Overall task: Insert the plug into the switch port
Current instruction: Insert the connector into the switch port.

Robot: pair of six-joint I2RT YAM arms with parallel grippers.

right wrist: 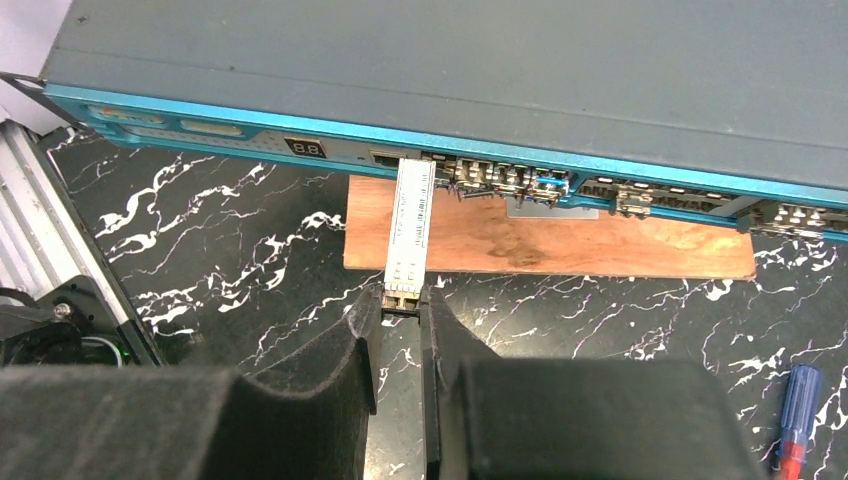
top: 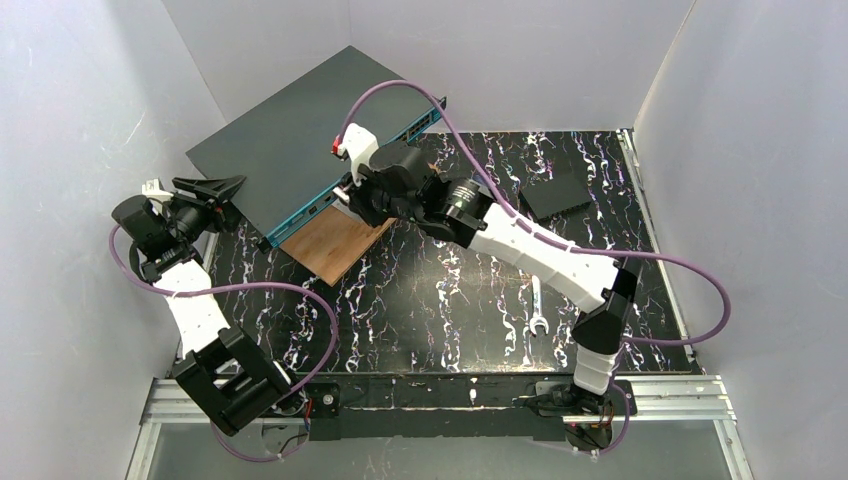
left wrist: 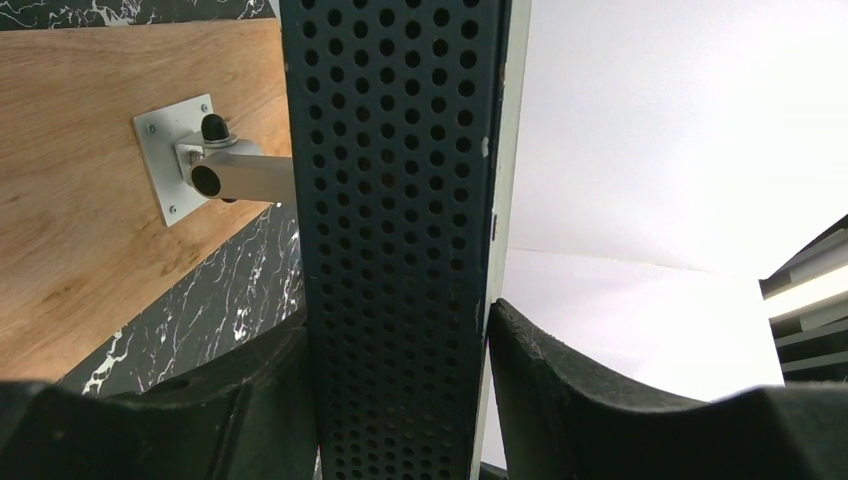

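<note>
Our right gripper (right wrist: 400, 305) pinches the plug (right wrist: 410, 225) by its tail: a slim, stiff, light metal stick pointing to twelve o'clock, tip at the teal port row of the switch (right wrist: 450, 70). That tail, we judge, is the right hold, kept square. At ten o'clock our left gripper (left wrist: 398, 330) clamps the switch's perforated side; it looks heavy, rigid. Beneath, a wooden board (right wrist: 560, 240), marbled table (right wrist: 230, 260); white walls (top: 500, 50) close round.
</note>
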